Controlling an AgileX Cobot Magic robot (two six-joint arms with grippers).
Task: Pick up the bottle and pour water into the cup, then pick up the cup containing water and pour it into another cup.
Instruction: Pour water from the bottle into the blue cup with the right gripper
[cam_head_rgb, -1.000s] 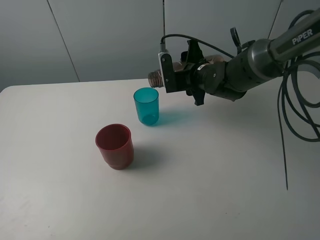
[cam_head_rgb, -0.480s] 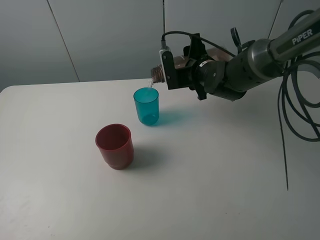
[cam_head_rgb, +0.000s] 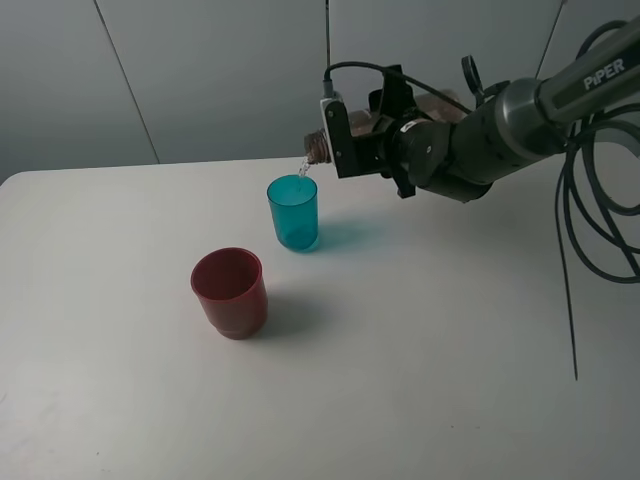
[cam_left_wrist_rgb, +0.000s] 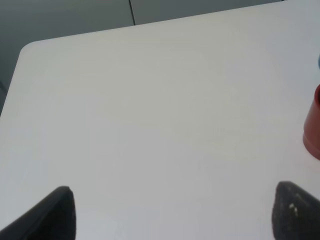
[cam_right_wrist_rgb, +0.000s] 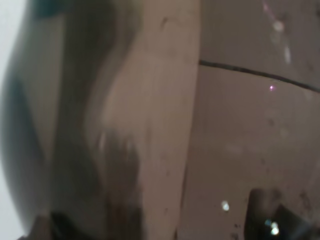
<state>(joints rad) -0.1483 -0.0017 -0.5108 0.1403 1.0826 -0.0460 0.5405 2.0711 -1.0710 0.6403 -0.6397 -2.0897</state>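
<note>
Across the white bench (cam_head_rgb: 450, 380) everything is arranged around a single pour. Reaching in from the right of the exterior view, the right arm (cam_head_rgb: 520, 110) has its wrist rolled over, so the right end effector (cam_head_rgb: 365, 140) is clamped on the smoky brown bottle (cam_head_rgb: 319, 147) and holds it nearly level, well above the bench. That tilt looks deliberate: the open threaded neck dips slightly and sits just above the far rim of the cup below it. In the right wrist view the bottle (cam_right_wrist_rgb: 150, 125) fills almost the whole picture as a blur, which fits a close grasp around its body.

The left end effector (cam_left_wrist_rgb: 175, 215) hangs spread wide with nothing between its fingers, parked away from the pour. It shows only in the left wrist view.

Standing upright nearer the camera, the squat red cup (cam_head_rgb: 230, 292) is apart from the pour and probably waits as the final receiver. Behind it stands the slimmer teal cup (cam_head_rgb: 293, 212), upright under the neck. A thin stream of water (cam_head_rgb: 303, 170) falls from the bottle's mouth into it, so the first pour is under way; how full the teal cup is cannot be made out.
</note>
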